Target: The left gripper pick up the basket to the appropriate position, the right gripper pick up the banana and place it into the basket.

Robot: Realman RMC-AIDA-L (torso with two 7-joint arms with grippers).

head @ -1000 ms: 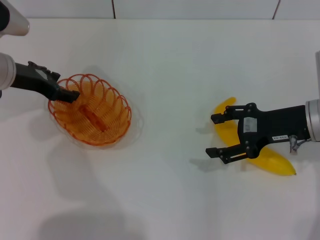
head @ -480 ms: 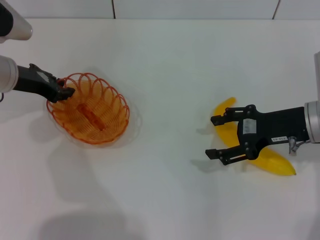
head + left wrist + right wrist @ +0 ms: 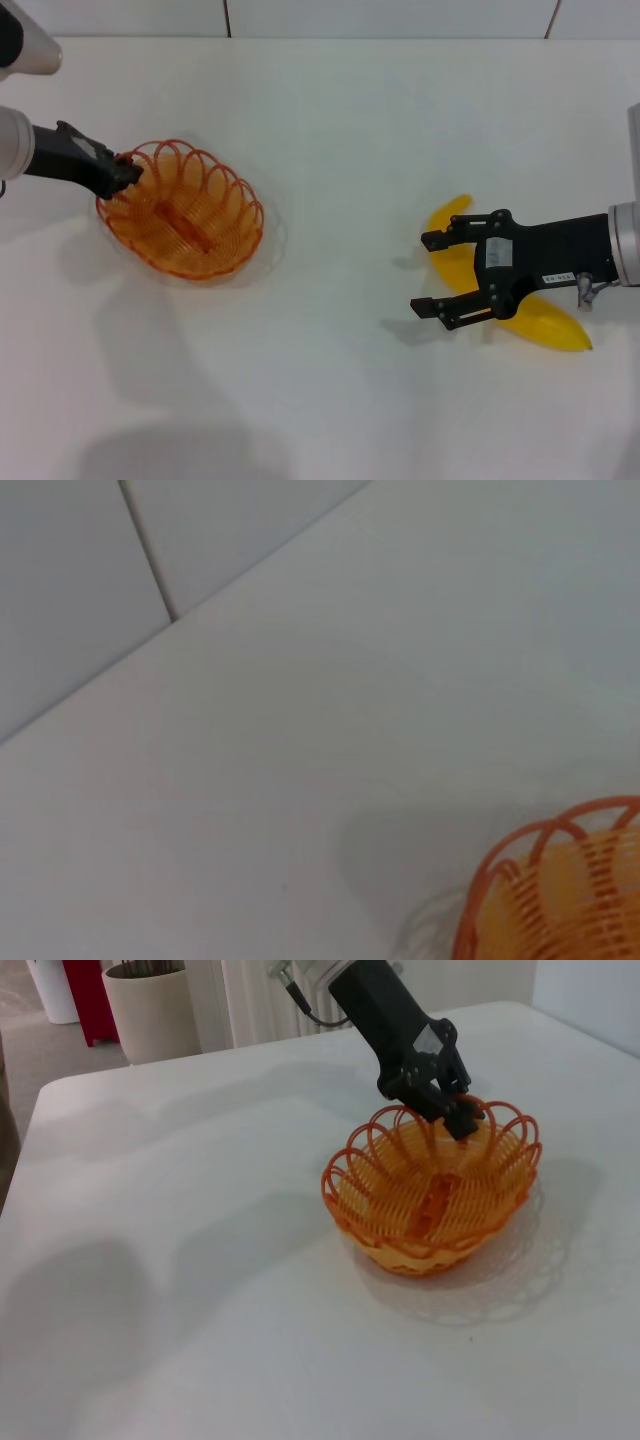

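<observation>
- My left gripper [image 3: 124, 173] is at the far left of the white table [image 3: 340, 150], with both fingers pinched shut on the looped rim of the basket [image 3: 182, 211], at the rim's left end.
- In the right wrist view that same claw [image 3: 452, 1110] bites the rim from above, 1 finger dipping inside the loops, the other hidden behind the wire.
- The basket is orange wire and see-through. In the right wrist view [image 3: 432, 1187] the held end sits higher than the other end, so it looks tilted; whether its base touches the table I cannot tell for certain.
- The left wrist view catches only a corner of the basket's scalloped rim [image 3: 560, 880] and bare tabletop beyond it.
- My right gripper [image 3: 428, 272] is at the right side of the table, well apart from the basket, its 2 fingers spread wide and pointing left toward the middle of the table.
- Those fingers hold nothing; the banana shows on the table between them.
- The banana [image 3: 545, 322] lies on the table beneath my right claw and forearm, bright yellow and curved.
- 1 pointed end shows above the upper finger, the other end pokes out past the forearm, toward the table's near edge.
- My palm covers the banana's middle, so I cannot tell whether I touch it.
</observation>
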